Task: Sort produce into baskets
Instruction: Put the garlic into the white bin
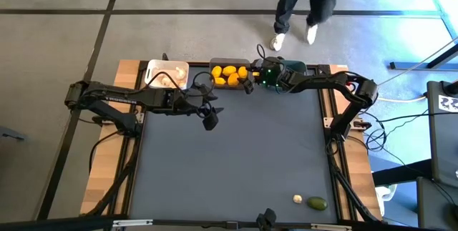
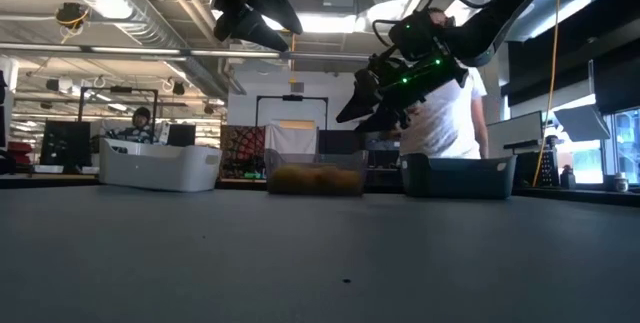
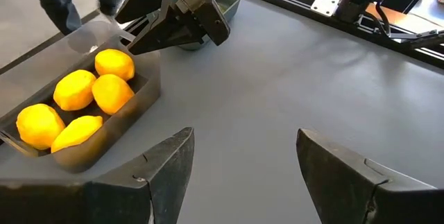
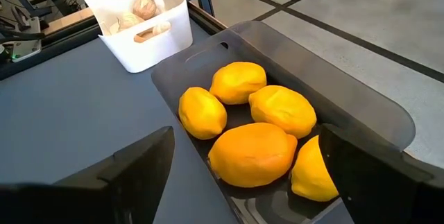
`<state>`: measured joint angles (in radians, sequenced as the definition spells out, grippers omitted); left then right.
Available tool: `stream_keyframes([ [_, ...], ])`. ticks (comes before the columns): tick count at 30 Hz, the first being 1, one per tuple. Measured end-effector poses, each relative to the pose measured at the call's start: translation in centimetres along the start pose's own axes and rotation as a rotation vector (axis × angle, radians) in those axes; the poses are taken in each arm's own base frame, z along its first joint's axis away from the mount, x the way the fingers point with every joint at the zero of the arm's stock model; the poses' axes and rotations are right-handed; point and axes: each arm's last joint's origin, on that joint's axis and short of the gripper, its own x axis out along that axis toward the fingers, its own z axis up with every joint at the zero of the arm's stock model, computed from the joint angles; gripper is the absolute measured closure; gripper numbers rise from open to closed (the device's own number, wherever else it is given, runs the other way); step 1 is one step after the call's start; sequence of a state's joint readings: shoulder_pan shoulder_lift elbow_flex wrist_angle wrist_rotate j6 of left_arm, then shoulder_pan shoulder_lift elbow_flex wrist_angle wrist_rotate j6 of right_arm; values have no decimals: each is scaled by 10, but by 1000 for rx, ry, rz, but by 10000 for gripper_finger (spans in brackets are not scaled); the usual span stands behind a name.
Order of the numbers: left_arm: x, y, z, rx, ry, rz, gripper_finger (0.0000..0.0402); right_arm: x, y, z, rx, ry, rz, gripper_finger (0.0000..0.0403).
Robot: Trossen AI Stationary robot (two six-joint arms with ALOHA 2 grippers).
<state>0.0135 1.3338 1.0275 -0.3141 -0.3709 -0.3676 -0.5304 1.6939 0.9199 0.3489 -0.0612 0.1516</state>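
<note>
We read the lemons [image 4: 253, 123] as sorted: five lie in the grey bin [image 4: 361, 109], directly beneath the right claw [image 1: 248, 86], whose jaws stand wide and hold nothing, consistent with a completed release. Garlic [image 4: 142, 7] fills the white bin [image 4: 149, 47] beyond that claw. The teal bin [image 1: 293, 66] sits behind its wrist. One avocado [image 1: 317, 203] and one garlic bulb [image 1: 297, 199] remain on the surface [image 1: 236, 166], well apart from both claws. The left claw [image 1: 209, 119] hovers near the grey bin, open and empty, ready for the next pick.
</note>
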Motion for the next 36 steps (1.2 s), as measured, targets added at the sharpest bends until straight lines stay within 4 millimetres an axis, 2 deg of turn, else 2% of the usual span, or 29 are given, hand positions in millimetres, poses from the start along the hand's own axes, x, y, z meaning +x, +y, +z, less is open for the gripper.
stream_keyframes([
  [21,0,0,0,0,0,0,153,0,0,-1,0,8,-1,47],
  [36,0,-1,8,-67,-80,-16,153,0,1,3,11,-20,5,47],
])
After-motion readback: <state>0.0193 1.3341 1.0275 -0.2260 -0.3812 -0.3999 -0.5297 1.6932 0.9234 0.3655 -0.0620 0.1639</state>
